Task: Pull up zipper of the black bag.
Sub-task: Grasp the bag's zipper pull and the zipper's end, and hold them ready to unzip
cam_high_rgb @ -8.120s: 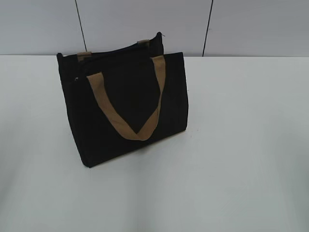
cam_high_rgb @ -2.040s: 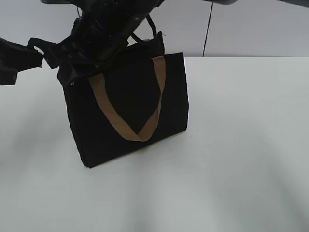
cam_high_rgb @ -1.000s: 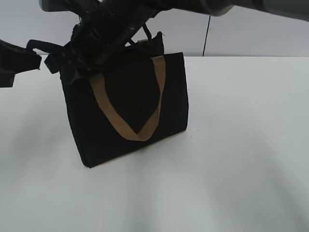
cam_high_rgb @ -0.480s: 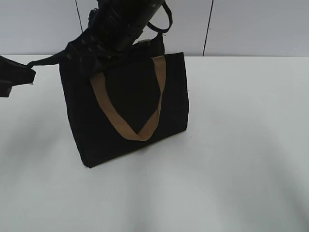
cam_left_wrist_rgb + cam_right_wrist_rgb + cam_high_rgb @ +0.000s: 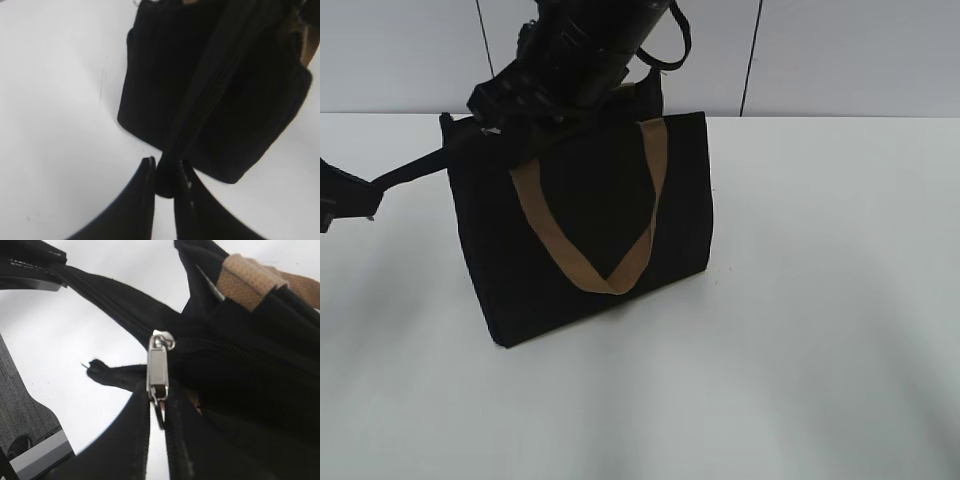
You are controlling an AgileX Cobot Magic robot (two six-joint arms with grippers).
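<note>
White table bears black bag, both grippers pinching.

The left gripper is closed, its fingers pinching black fabric. The right gripper is closed too, gripping a metal tab.

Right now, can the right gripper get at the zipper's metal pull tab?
Likely yes: the right gripper is already shut on the pull tab, nothing between them, while the left gripper pinches the bag's end tail.

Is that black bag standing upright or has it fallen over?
Upright: the black bag stands on its base on the table, its tan handle hanging down its front.
</note>
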